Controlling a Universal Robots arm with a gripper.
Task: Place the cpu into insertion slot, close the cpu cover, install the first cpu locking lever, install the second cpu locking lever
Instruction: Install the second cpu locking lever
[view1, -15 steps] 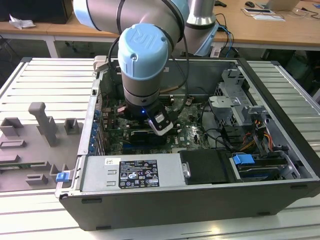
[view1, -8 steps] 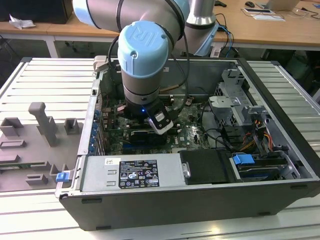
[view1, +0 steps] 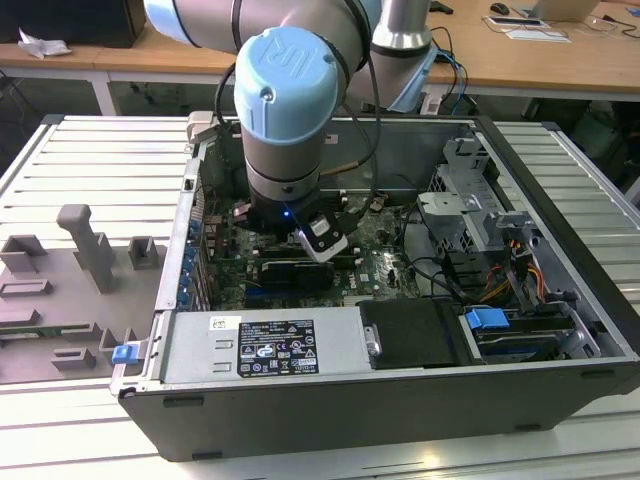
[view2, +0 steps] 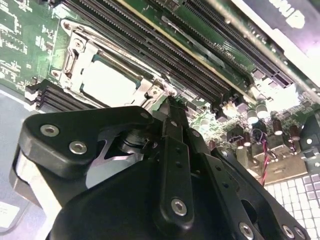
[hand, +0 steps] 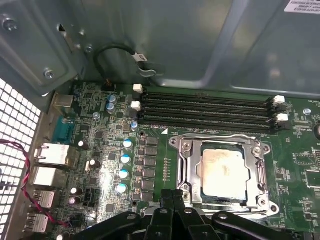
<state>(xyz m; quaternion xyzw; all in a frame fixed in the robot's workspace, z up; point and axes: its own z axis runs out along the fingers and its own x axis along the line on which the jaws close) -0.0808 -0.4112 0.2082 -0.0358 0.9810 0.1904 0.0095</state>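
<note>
Arm (view1: 285, 110) reaching down inside case; claw (hand: 172, 196) clenched empty beside cpu cover (hand: 222, 172).

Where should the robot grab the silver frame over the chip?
Probably take the cpu cover by its thin outer edge nearest the gripper, coming down from above. It lies flat over the cpu, so only its rim offers a pinch.

Four memory slots (hand: 207, 112) run beside what look like capacitors (hand: 123, 159).
</note>
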